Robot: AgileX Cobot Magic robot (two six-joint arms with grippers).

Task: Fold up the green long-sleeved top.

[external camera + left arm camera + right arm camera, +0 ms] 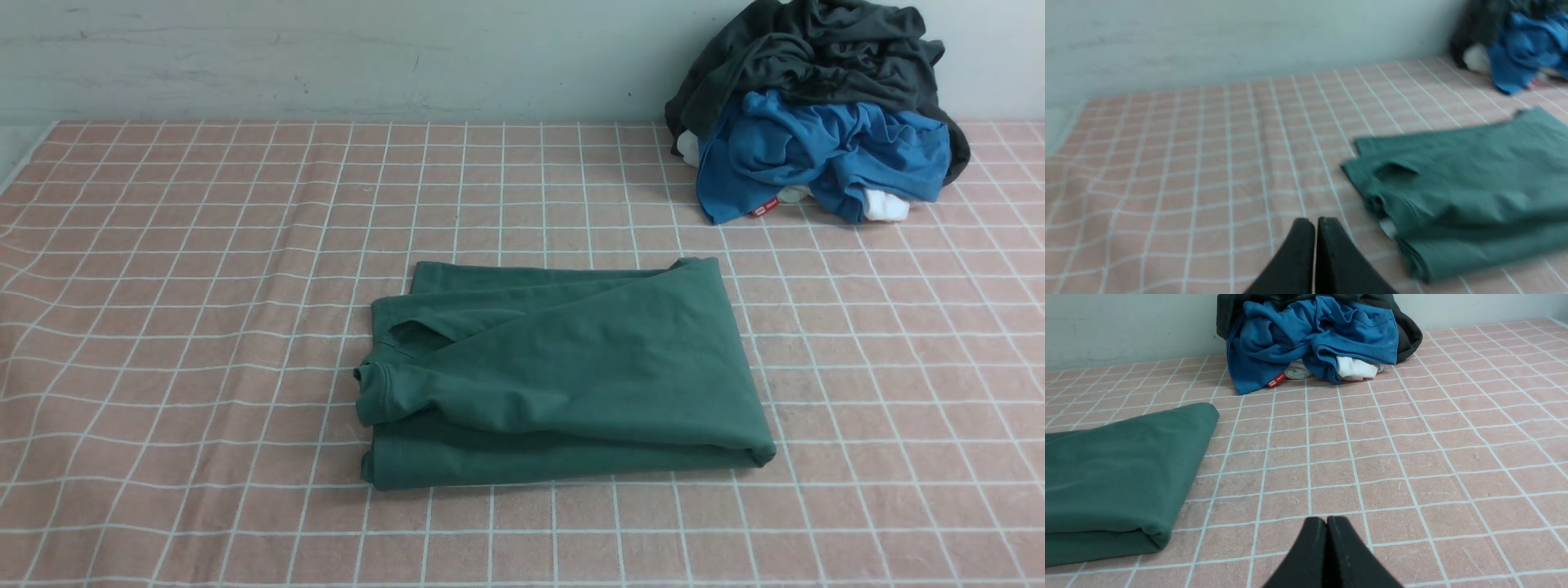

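The green long-sleeved top [563, 376] lies folded into a compact, roughly rectangular bundle at the centre of the front view, slightly below mid-frame. Its layered edges show along the lower side of the bundle, and a sleeve cuff [371, 384] sits at its left end. The bundle rests flat on the counter [180, 327], which is covered by a pink cloth with a white grid pattern.

No arm appears in the front view. In the left wrist view, the left pincer [1314, 228] sits at the bottom centre of the frame with its two black fingers pressed together, holding nothing, above bare counter. The top occupies the right half of that frame, clear of the fingers. That view is slightly blurred.

In the right wrist view, the right pincer [1327, 526] is likewise pressed together and empty at the bottom centre. The top fills the lower left of that frame.

A pile of clothes [816, 114], dark grey, blue and white, sits in the upper right of the front view, against the wall [326, 57].
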